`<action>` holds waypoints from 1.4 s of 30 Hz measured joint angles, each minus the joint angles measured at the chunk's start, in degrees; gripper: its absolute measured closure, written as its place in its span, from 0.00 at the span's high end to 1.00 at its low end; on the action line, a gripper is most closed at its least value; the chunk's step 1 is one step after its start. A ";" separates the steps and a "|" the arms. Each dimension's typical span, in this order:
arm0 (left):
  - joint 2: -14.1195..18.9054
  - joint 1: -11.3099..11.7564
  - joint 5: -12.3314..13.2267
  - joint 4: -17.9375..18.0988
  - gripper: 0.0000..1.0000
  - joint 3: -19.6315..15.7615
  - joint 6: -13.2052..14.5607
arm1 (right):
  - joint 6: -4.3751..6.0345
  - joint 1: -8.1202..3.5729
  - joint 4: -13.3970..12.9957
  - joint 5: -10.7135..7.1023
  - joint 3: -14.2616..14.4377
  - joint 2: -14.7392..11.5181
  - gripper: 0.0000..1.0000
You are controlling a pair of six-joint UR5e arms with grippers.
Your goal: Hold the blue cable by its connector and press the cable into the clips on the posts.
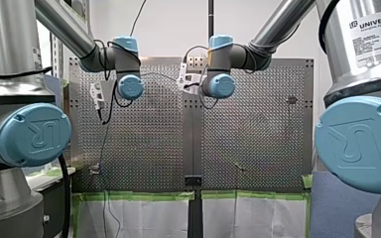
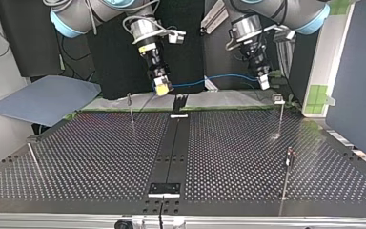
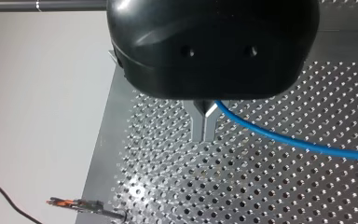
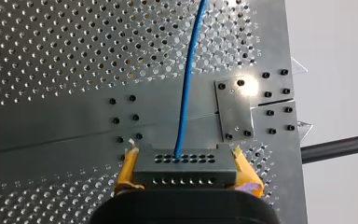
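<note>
The blue cable (image 2: 209,78) hangs slightly slack in the air between my two grippers, above the table's far edge in the top view. My right gripper (image 4: 185,169), with yellow pads (image 4: 126,170), is shut on the grey connector (image 4: 185,158), and the cable (image 4: 186,84) runs straight out of it. My left gripper (image 3: 204,133) has its metal fingers shut on the cable (image 3: 279,137), which leaves them sideways. In the top view my right gripper (image 2: 162,86) is left of centre and my left gripper (image 2: 264,81) is to its right. Both are well above the plate.
Thin posts stand on the perforated table (image 2: 100,157): one (image 2: 131,109) near my right gripper, one with a clip (image 2: 279,99) below my left gripper, and one (image 2: 289,164) nearer the camera. Another clip on a post (image 3: 74,204) shows beyond the left fingers. A black strip (image 2: 174,148) runs down the table's middle.
</note>
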 joint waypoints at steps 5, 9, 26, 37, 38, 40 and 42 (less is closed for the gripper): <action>0.24 0.76 0.03 -1.63 0.00 1.76 -0.53 | 0.04 -0.09 0.08 -0.57 -0.67 0.03 0.00; 0.58 1.55 -0.03 -2.20 0.00 2.45 -0.83 | 0.08 -0.27 0.24 -0.78 -1.25 0.06 0.00; 0.97 8.86 4.95 -2.70 0.00 4.61 -3.76 | -0.05 -0.78 2.22 -1.99 -6.71 0.57 0.00; 1.27 14.67 10.77 -5.27 0.00 9.35 -4.46 | -0.51 -0.02 4.70 -2.37 -12.11 3.63 0.00; 1.33 15.08 11.16 -5.56 0.00 9.75 -4.67 | -0.64 0.06 4.84 -2.38 -12.46 4.04 0.00; 1.39 16.08 12.17 -6.00 0.00 10.75 -5.37 | -0.90 0.24 5.01 -2.36 -13.30 4.90 0.00; 1.37 16.93 13.06 -6.22 0.00 11.64 -6.05 | -1.04 0.35 5.12 -2.36 -14.05 5.39 0.00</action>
